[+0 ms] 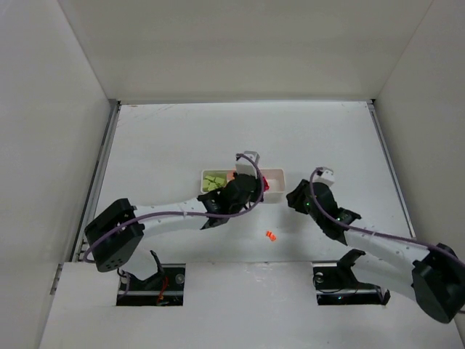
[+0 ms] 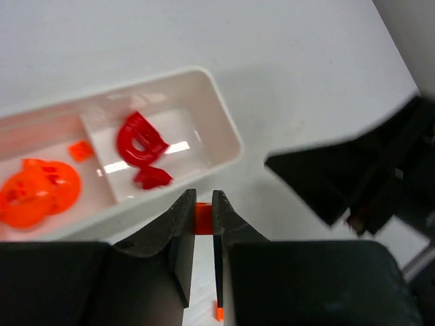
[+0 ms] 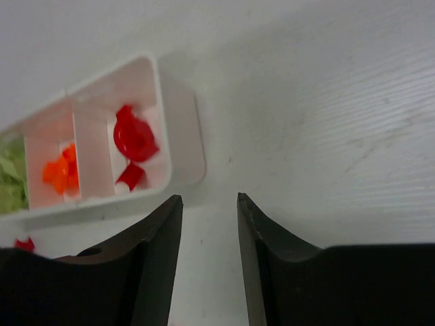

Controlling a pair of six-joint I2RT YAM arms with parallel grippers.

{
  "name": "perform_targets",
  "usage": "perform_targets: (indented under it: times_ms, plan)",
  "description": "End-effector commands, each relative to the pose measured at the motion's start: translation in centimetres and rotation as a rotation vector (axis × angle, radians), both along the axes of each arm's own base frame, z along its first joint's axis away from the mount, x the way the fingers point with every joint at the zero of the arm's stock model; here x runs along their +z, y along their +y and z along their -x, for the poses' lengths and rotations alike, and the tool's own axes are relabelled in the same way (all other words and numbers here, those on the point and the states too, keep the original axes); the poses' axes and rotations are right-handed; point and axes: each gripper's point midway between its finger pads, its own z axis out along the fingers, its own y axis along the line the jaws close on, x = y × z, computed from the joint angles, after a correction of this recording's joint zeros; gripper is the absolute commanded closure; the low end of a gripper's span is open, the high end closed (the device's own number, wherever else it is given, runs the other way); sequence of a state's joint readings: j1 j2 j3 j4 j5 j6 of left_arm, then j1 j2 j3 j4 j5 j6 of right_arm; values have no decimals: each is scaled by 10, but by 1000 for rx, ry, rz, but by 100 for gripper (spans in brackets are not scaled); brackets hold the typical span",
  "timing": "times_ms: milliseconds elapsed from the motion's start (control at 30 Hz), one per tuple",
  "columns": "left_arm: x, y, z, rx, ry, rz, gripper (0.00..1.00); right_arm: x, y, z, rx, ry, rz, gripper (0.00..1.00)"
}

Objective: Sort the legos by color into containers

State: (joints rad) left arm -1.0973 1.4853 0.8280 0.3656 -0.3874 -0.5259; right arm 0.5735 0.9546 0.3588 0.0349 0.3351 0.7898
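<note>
Left end effector (image 2: pixel 203 202) is pinching an orange brick (image 2: pixel 204 219) between its fingertips, the jaws nearly together on it. It hovers just off the near long wall of the tray (image 2: pixel 223 129), at the right end. In the left wrist view the tray sits at 10–11 o'clock from the pinched brick.

The tray's right compartment holds red pieces (image 2: pixel 139 139): one curved, and a smaller one at 5 o'clock of it. The middle compartment holds orange pieces (image 2: pixel 37 190): a round one, with a small square bit at 1 o'clock of it. The left compartment is out of that view. The right wrist and top views show green pieces (image 3: pixel 10 176) in it.

A speck of orange on the desk (image 1: pixel 182 138) shows low in the gap between the left fingers. In the top view, loose orange bricks (image 1: pixel 270 235) lie on the desk at 5 o'clock from the tray, well apart from it and between the two arms.

Right end effector (image 3: pixel 208 200) has its jaws spread with nothing between them, only bare desk. It sits near the tray's right short end; in its own view the tray is at 10 o'clock. It does not touch the tray. In the left wrist view it shows as a dark blurred shape at 3 o'clock.

A red brick (image 3: pixel 24 243) lies on the desk just outside the tray's near wall, at 9 o'clock in the right wrist view — partly cut off by the finger.
</note>
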Motion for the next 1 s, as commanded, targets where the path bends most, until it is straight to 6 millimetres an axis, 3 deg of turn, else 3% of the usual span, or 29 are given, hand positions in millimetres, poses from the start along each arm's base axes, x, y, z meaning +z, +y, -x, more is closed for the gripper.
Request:
perform_targets:
  times_ms: [0,167,300,467,733,967]
  plan:
    - [4,36,-33,138,9,12,90,16,45,1,142,-50,29,59]
    - [-15,74,-75,272,51,-42,90,4,94,34,336,-45,129,57]
    - [-27,82,-92,301,68,-70,90,-6,112,57,442,-38,214,55]
    - [-39,82,-104,312,86,-98,89,-27,116,77,497,21,300,51]
    - [-50,72,-110,289,102,-116,87,-23,103,85,449,25,329,40]
    - [-62,74,-111,298,107,-156,72,-28,108,99,481,82,303,40]
